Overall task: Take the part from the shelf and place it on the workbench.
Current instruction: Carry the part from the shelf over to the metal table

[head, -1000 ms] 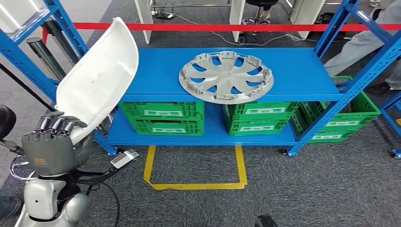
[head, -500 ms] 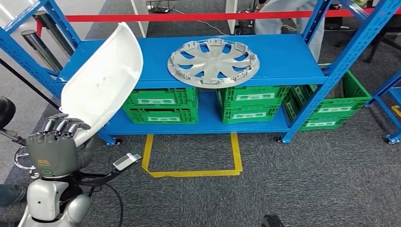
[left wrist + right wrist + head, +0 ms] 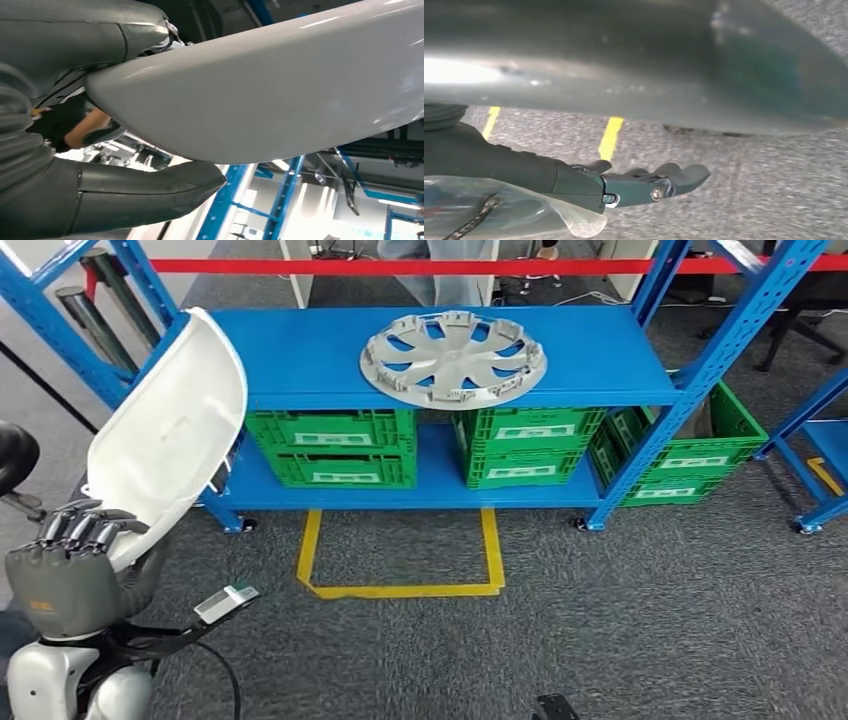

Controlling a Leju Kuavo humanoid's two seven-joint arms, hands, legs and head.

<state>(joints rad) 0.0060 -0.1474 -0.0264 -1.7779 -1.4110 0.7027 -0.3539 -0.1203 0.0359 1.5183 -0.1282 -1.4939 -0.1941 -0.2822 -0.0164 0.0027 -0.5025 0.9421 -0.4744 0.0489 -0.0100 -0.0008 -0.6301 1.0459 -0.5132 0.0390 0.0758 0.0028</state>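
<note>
Right, head view: my left hand grips the lower edge of the large white curved plastic shell part, which stands tilted up, clear of the blue steel shelf. A silver slotted wheel cover lies on the shelf top.

Left wrist view: thumb under the shell, fingers above, clamped on its rim.

Right wrist view: my right hand hangs over grey carpet, fingers loosely curled, holding nothing.

Workbench not visible. My advice: keep the grip firm and swing the tall end wide of the shelf upright.
</note>
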